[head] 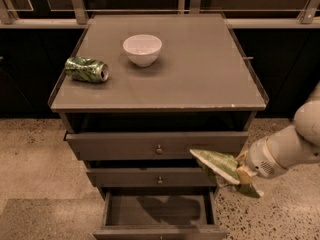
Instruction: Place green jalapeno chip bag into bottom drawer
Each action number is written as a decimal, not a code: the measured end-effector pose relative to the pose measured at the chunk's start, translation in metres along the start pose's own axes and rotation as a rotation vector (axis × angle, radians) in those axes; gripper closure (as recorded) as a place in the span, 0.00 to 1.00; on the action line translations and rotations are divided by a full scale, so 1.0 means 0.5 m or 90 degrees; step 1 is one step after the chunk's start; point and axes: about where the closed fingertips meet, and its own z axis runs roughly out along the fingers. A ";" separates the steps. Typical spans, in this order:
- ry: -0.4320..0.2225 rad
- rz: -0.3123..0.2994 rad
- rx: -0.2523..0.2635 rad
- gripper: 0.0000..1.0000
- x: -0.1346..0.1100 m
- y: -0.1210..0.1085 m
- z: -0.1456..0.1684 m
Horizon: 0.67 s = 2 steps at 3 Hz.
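The green jalapeno chip bag [219,164] is held in the air in front of the right ends of the two knobbed drawers, tilted, its tip pointing left. My gripper [241,174] is shut on its right end, coming in from the right on a white arm [290,146]. The bottom drawer [159,211] is pulled open below, its shallow grey inside showing a shadow and nothing else. The bag hangs above and just right of the drawer's right rear corner.
On the cabinet top [200,74] stand a white bowl [142,49] and a crushed green can [86,69] lying at the left edge. The top drawer [157,145] and middle drawer [156,177] are shut. Speckled floor lies on both sides.
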 end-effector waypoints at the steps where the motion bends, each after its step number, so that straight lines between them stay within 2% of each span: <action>1: 0.005 0.004 -0.007 1.00 0.008 0.003 0.010; 2: 0.001 0.010 0.000 1.00 0.014 0.004 0.005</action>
